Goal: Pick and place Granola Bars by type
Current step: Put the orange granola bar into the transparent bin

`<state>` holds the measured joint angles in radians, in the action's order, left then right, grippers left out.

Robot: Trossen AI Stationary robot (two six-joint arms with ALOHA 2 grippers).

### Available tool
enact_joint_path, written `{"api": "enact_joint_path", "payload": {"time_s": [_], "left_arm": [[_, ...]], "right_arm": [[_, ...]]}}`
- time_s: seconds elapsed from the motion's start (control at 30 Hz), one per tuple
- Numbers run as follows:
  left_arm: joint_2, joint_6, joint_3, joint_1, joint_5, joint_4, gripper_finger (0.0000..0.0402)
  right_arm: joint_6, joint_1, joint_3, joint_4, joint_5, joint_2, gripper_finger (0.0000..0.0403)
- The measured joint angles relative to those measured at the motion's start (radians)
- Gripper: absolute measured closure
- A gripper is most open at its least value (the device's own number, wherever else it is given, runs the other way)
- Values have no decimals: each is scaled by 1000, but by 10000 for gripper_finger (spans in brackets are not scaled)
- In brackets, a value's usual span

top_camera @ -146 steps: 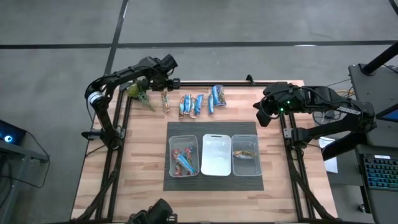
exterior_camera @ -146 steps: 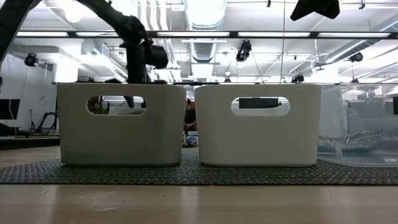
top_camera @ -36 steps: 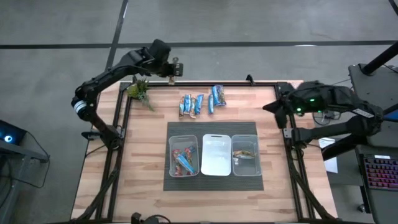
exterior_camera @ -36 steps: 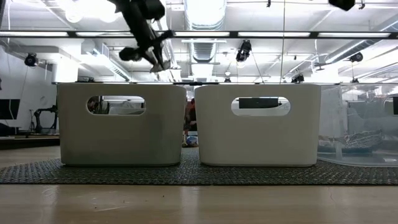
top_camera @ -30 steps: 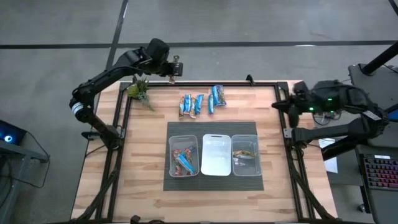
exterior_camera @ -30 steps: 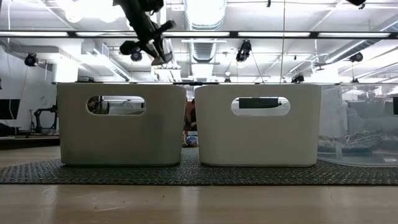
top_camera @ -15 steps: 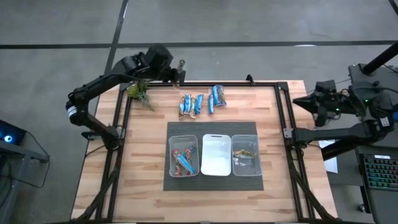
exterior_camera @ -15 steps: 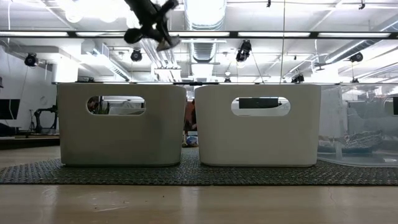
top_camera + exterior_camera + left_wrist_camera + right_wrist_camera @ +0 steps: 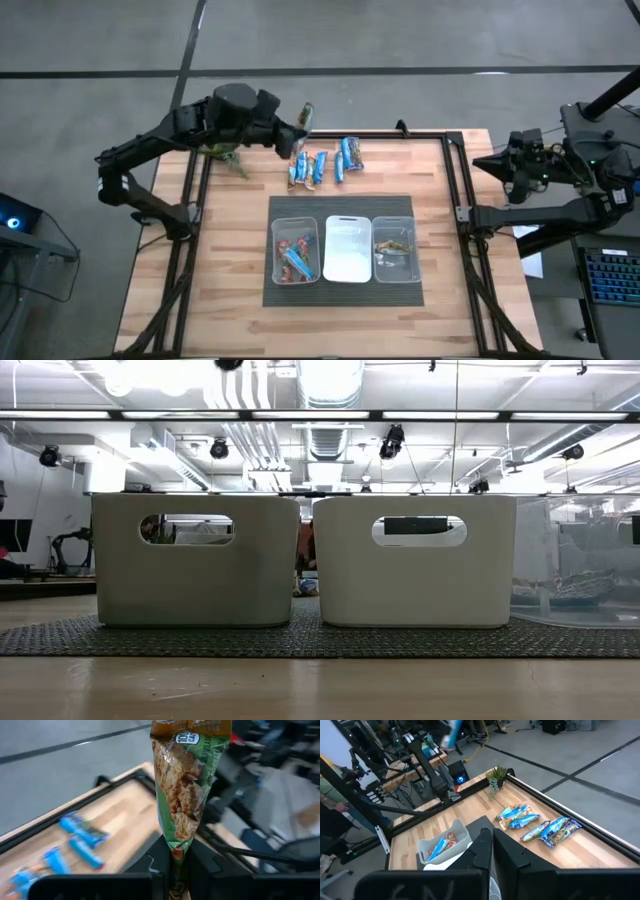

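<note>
High view: the green-and-tan wrapped granola bar (image 9: 305, 117), clamped in the left end effector (image 9: 299, 125), has been swung inward from the bench (image 9: 230, 260) edge for binning.

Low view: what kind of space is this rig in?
Likely a robotics lab or industrial workspace. The low view shows exposed ceiling ducts and strip lights; the right wrist view shows cables and equipment beside the table.

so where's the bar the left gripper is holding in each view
High view: the green-wrapped granola bar is at the left gripper, above the table's far edge.
Low view: not in it.
Left wrist view: centre, pinched upright.
Right wrist view: cannot tell.
Shared landmark: the blue bars on the table.
</note>
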<state>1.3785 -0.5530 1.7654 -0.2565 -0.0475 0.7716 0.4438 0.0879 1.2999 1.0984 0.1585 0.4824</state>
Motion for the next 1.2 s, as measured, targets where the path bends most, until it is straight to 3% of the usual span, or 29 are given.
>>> {"api": "enact_joint_path", "payload": {"time_s": [0.27, 0.63, 1.2], "left_arm": [[0, 16, 16, 158, 0, -71, 379], [37, 168, 12, 351, 2, -185, 379], [47, 210, 12, 385, 2, -241, 379]], "right_arm": [[-3, 0, 0, 0, -1, 0, 394], [-3, 0, 0, 1, -2, 0, 394], [0, 0, 0, 0, -1, 0, 394]]}}
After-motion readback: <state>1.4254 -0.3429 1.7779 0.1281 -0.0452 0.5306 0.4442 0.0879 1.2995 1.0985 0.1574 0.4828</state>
